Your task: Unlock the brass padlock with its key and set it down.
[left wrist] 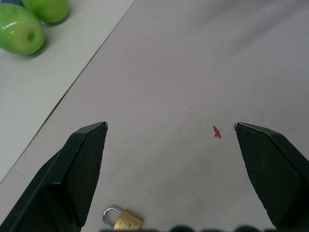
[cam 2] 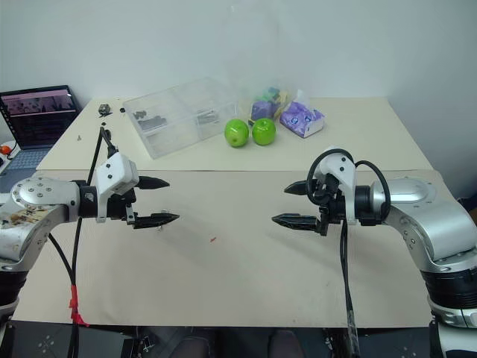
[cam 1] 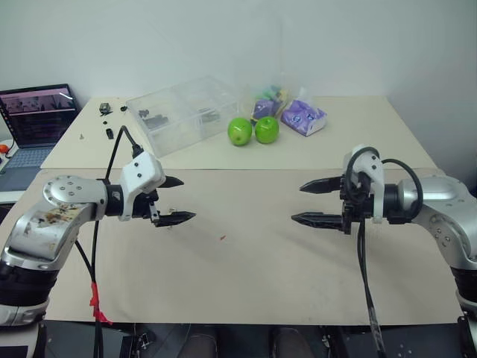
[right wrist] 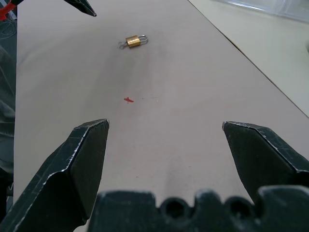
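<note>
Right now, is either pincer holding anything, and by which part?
Nothing is held. Left pincer and right pincer are open and empty; the brass padlock lies on the table.

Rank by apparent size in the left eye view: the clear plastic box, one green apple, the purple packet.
1. Clear plastic box, clearly largest.
2. Purple packet.
3. Green apple, only slightly smaller than the packet; this order is unsure.

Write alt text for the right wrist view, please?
A small brass padlock with a silver shackle lies on a beige table mat, beyond a tiny red mark. The right gripper frames it with two black fingers open and empty.
</note>
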You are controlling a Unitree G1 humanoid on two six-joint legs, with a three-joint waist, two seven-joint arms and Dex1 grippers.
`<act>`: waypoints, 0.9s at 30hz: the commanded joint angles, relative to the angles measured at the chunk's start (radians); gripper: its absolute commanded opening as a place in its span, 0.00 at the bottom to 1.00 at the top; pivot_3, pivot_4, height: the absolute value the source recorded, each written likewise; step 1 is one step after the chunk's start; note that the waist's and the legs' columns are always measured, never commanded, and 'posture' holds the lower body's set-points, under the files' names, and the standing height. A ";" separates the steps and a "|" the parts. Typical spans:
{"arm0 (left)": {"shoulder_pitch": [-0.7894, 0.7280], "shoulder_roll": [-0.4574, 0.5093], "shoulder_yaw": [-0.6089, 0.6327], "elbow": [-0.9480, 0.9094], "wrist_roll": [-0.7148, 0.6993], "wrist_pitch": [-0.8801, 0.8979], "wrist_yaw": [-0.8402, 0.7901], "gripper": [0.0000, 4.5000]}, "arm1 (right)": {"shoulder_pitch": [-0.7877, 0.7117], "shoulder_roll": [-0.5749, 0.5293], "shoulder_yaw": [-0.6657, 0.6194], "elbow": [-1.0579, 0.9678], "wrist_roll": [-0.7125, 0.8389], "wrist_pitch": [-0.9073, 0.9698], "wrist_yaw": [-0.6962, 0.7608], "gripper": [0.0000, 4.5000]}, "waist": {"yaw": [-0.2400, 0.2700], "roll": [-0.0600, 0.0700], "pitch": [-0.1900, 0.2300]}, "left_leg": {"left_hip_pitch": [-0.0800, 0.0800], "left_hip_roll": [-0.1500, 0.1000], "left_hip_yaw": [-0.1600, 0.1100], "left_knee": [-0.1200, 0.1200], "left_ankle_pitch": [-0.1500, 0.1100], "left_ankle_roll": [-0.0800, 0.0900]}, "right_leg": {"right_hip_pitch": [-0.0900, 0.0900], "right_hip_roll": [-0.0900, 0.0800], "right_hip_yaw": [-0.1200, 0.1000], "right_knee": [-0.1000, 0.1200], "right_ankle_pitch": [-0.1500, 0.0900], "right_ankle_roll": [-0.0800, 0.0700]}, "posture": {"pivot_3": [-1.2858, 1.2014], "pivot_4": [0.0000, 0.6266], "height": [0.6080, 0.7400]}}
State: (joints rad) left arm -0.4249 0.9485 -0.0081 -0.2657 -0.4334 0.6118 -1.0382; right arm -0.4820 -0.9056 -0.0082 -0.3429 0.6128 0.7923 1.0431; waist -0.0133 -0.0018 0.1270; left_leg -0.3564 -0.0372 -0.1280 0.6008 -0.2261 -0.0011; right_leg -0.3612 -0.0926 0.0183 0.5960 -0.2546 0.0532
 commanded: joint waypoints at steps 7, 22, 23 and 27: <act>0.065 -0.302 0.194 0.029 0.007 0.252 0.482 1.00 | 0.044 0.005 -0.039 -0.039 0.015 0.006 -0.036 0.99 | -0.004 -0.001 -0.001 | 0.002 0.000 -0.001 0.003 -0.001 0.002 | 0.003 0.001 0.000 0.002 0.000 0.001 | 0.52 0.24 1.00; 0.204 -0.630 0.230 -0.114 0.129 0.438 0.956 1.00 | 0.016 -0.004 -0.025 -0.024 -0.016 0.001 -0.060 0.99 | 0.019 -0.002 -0.002 | 0.003 0.000 0.002 0.006 -0.005 0.002 | 0.004 0.000 0.001 -0.001 0.002 -0.001 | 0.52 0.24 1.00; 0.192 -0.637 0.226 -0.099 0.135 0.430 0.964 1.00 | 0.012 -0.002 -0.028 -0.031 -0.010 0.007 -0.063 0.99 | 0.020 -0.002 -0.002 | 0.002 0.000 0.002 0.006 -0.005 0.002 | 0.004 0.000 0.001 -0.001 0.002 -0.001 | 0.52 0.24 1.00; 0.157 -0.650 0.198 -0.045 0.153 0.405 0.966 1.00 | -0.007 0.010 -0.038 -0.043 0.009 0.027 -0.081 0.99 | 0.023 -0.002 -0.002 | 0.002 -0.001 0.002 0.006 -0.005 0.002 | 0.004 -0.001 0.001 -0.002 0.002 -0.001 | 0.52 0.24 1.00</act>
State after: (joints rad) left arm -0.2447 0.3018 0.2031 -0.3180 -0.2963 1.0450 -0.0729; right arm -0.4631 -0.8943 -0.0143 -0.3536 0.6092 0.8135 0.9710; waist 0.0100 -0.0040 0.1249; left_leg -0.3539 -0.0377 -0.1258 0.6070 -0.2309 0.0006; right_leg -0.3571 -0.0932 0.0190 0.5944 -0.2529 0.0523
